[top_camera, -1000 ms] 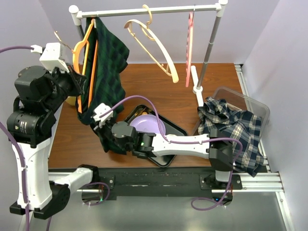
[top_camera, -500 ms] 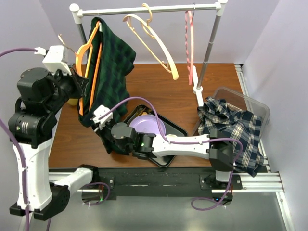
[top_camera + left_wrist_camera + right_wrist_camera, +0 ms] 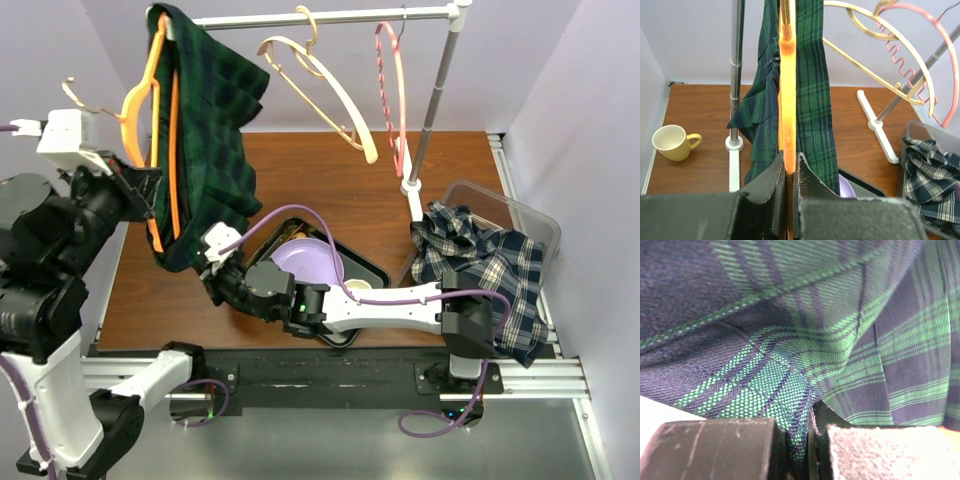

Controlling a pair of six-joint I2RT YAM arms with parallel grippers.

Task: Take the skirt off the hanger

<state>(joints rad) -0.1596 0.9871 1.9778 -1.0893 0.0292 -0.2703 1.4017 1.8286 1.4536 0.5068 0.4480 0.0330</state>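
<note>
A: What have we changed over the last second?

B: We have swung the orange hanger [image 3: 155, 110] upward and outward; a second ago it was slightly lower, its hook already outside the left post of the rack [image 3: 330, 17]; now its hook sits farther outside that post, clear of the rail.

A: And our grip on it?

B: Our left hand [image 3: 790, 175] is clenched on the hanger's frame; both fingers press flat against the orange plastic (the wrist view shows no gap at all).

A: Where is the skirt [image 3: 210, 120]?

B: It is draped over the hanger; its upper fold now lies against the top of the rack's left post; its hem reaches down in front of the rack to our right hand [image 3: 809, 440], which is pinching a fold of the green plaid between its fingers.

A: So what does the lift buy us?

B: We judge that it puts tension on the cloth; with the hem pinned low and the hanger risen, the skirt hangs longer and straighter than before, so it should begin to slide off the frame; it is not off yet.

A: Any worry?

B: The fabric might snag on the post's top; the cream hanger [image 3: 320, 90] and the pink hanger [image 3: 392, 90], further along the rack's rail, are well apart from our work.
</note>
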